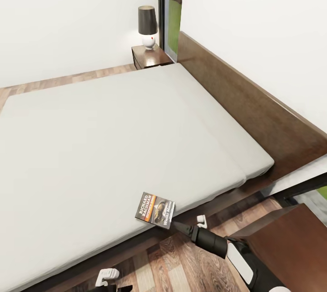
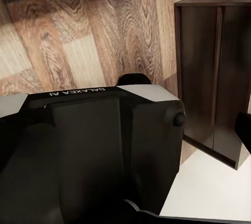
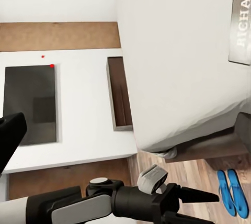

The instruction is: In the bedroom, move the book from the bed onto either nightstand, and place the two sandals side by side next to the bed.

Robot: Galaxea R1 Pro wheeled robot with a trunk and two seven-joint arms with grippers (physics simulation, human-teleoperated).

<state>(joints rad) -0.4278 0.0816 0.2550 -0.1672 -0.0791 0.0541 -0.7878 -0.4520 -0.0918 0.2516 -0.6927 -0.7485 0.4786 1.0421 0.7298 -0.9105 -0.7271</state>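
The book (image 1: 155,210) lies flat on the pale mattress of the bed (image 1: 91,137), close to its near edge. Its "RICHARD" lettering also shows in the right wrist view (image 3: 241,20). My right gripper (image 1: 180,227) hovers beside the bed just right of the book. It is open, with its fingers (image 3: 9,139) spread wide and nothing between them. The two blue sandals (image 3: 231,192) lie together on the wood floor by the bed. One nightstand (image 1: 290,242) stands close on my right. Another nightstand (image 1: 150,57) is at the bed's far corner. My left gripper (image 1: 109,278) hangs low, open and empty.
A dark-shaded lamp (image 1: 147,26) stands on the far nightstand by a tall window (image 1: 170,10). The brown headboard (image 1: 245,105) runs along the bed's right side. Wood plank floor (image 1: 181,264) lies between me and the bed. My own trunk (image 2: 94,150) fills much of the left wrist view.
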